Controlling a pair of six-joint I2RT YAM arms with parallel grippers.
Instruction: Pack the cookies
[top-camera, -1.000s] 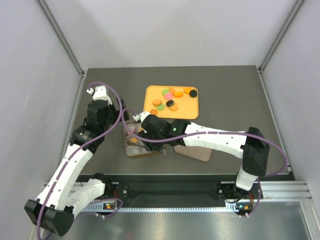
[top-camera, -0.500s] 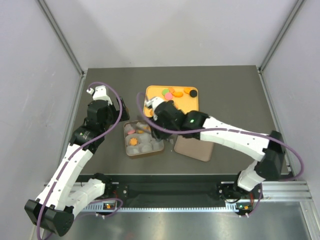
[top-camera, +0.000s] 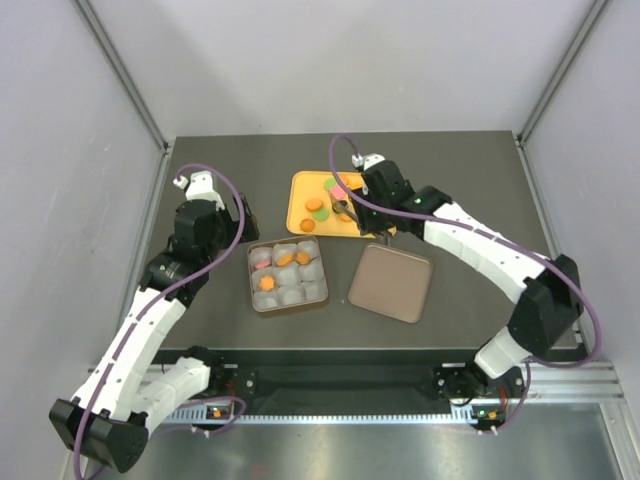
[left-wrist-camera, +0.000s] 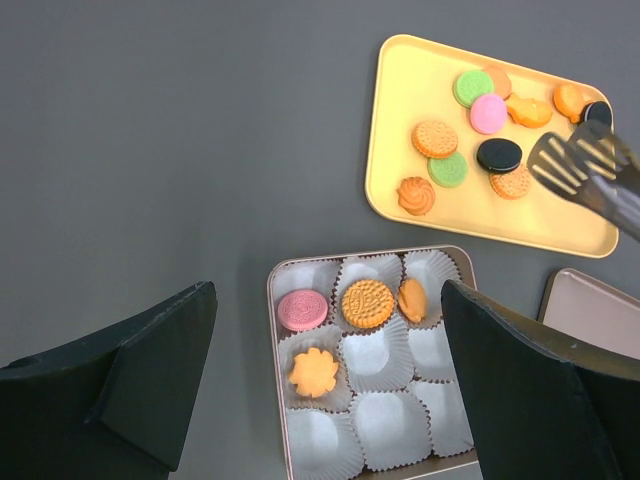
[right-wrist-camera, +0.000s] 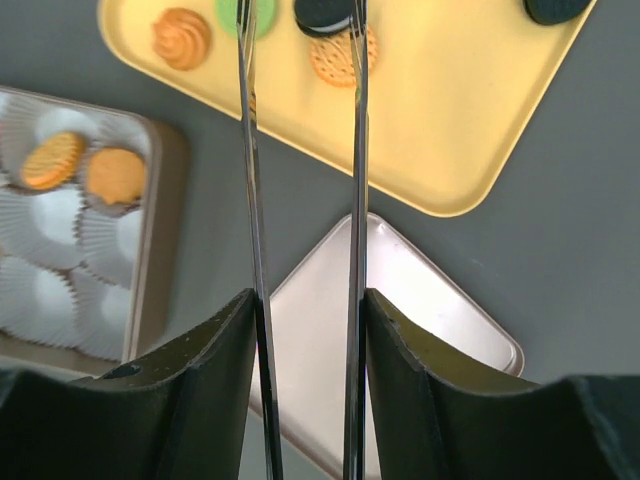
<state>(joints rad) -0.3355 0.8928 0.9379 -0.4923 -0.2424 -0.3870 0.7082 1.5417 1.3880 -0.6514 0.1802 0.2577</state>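
Right gripper (right-wrist-camera: 305, 330) clamps seemingly empty tongs (left-wrist-camera: 585, 175) over cookies (left-wrist-camera: 436, 139) on the tray (left-wrist-camera: 400, 120); left gripper (left-wrist-camera: 328, 300) gapes near the tin (left-wrist-camera: 276, 400).

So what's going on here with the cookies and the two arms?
The right gripper holds metal tongs, open and empty, over the loose cookies on the yellow tray. Four more sit in paper cups in the tin; the other cups are empty. The lid lies beside it. The left gripper hangs open above the tin.
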